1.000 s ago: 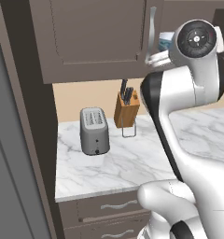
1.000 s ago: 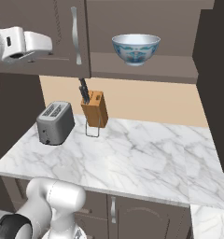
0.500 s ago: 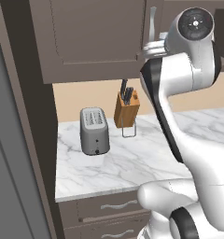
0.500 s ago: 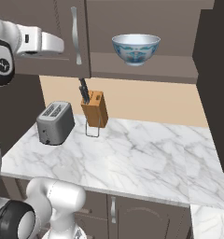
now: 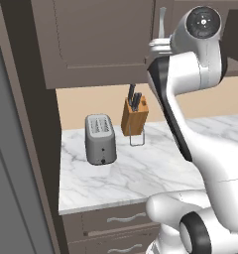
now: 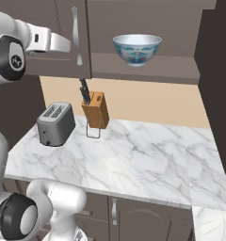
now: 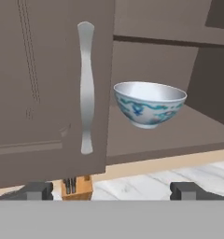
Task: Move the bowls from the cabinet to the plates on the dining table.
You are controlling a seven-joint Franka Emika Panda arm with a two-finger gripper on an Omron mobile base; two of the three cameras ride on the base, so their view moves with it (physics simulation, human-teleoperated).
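Observation:
A white bowl with a blue pattern (image 6: 137, 48) stands upright on the shelf of the open cabinet (image 6: 148, 65). In the hand view the bowl (image 7: 150, 103) sits ahead and a little to the right, past the shut left door and its long silver handle (image 7: 86, 86). My gripper (image 7: 114, 191) is open, its two fingertips (image 7: 37, 190) wide apart with nothing between them, still short of the bowl. In the right base view the hand (image 6: 51, 42) reaches in front of the shut door. The plates and the dining table are out of view.
Below the cabinet lies a marble counter (image 6: 133, 155) with a grey toaster (image 6: 55, 123) and a wooden knife block (image 6: 96, 109) near the wall. Drawers with wavy pulls (image 5: 122, 217) sit under it. A dark open door panel (image 6: 217, 70) stands right of the bowl.
The arm has swung so that the hand now points forward at the cabinet front, with the bowl a little to the right. The gripper stayed open and the bowl has not moved.

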